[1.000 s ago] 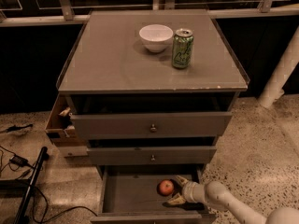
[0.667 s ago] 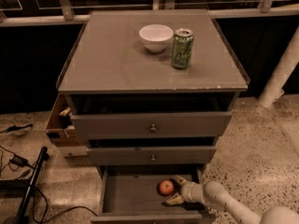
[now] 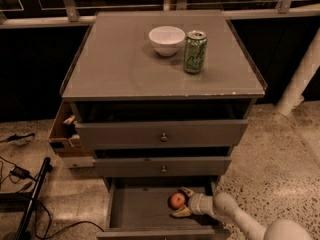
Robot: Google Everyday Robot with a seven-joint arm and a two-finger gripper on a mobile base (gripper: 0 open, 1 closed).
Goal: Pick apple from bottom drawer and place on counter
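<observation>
The apple is small, round and red-orange. It lies inside the open bottom drawer, right of the middle of its floor. My gripper reaches into the drawer from the right on a white arm. Its fingers are spread, one behind the apple and one in front, so the apple sits between them. The counter is the flat grey top of the cabinet, above the two knobbed drawers.
A white bowl and a green soda can stand on the counter. A cardboard box sits left of the cabinet. Black cables lie on the speckled floor at left. A white pipe rises at right.
The gripper has edged slightly left toward the apple, its fingers now on either side of it. The apple has not moved.
</observation>
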